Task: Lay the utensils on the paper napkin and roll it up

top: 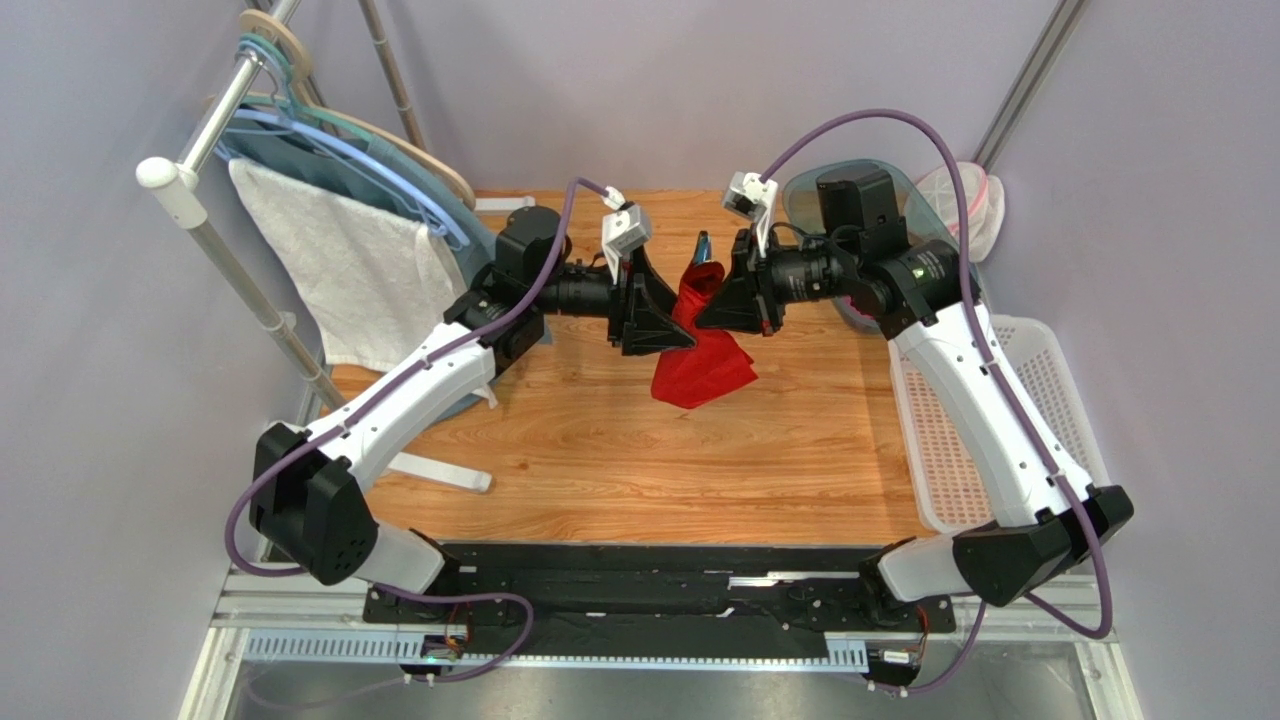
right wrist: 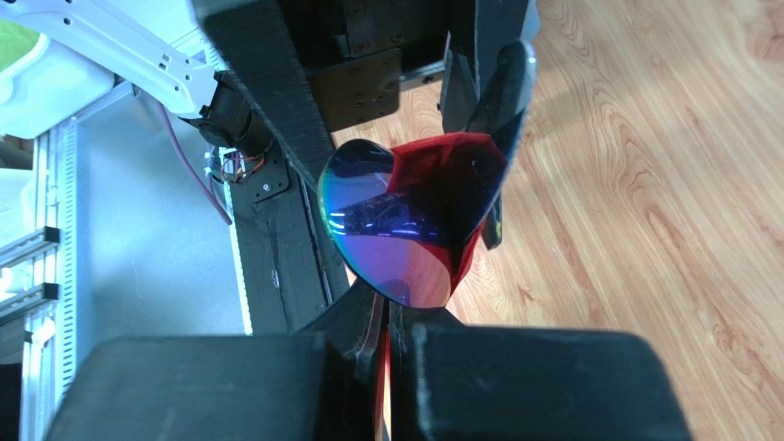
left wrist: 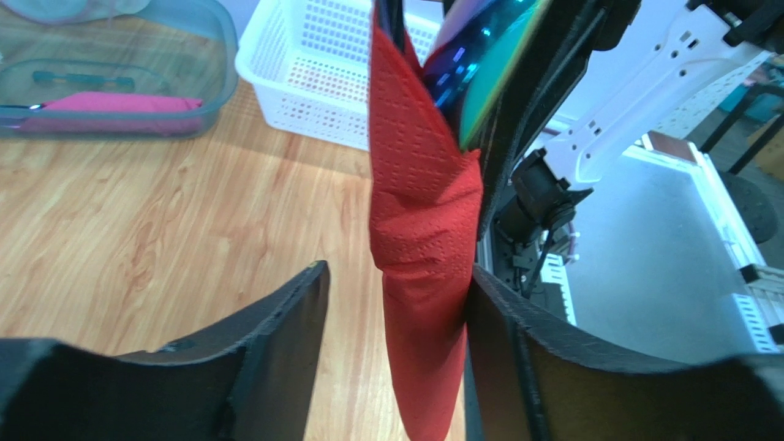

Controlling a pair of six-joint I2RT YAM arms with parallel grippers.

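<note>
While you look down from the top camera, both arms meet above the middle of the counter [top: 601,450] with the paper napkin [top: 706,372] hanging crumpled between them, clear of the wood. The left pincer [top: 669,315] and right pincer [top: 724,300] crowd so close that you cannot read their jaws from here. Only a thin bluish tip of a utensil [top: 702,243] pokes up above the red paper.

From the left wrist, your left pincer stands open. The napkin touches its right-hand finger [left wrist: 515,340], and a gap shows beside the other finger. The utensil's shiny bowl is cut off by the top edge, its handle hidden in the folds. A white basket [left wrist: 313,64] sits behind.

From the right wrist, the right pincer [right wrist: 386,331] is clamped on the napkin, with a red sliver showing between its fingers. You cannot tell whether the handle sits in that grip too.
</note>
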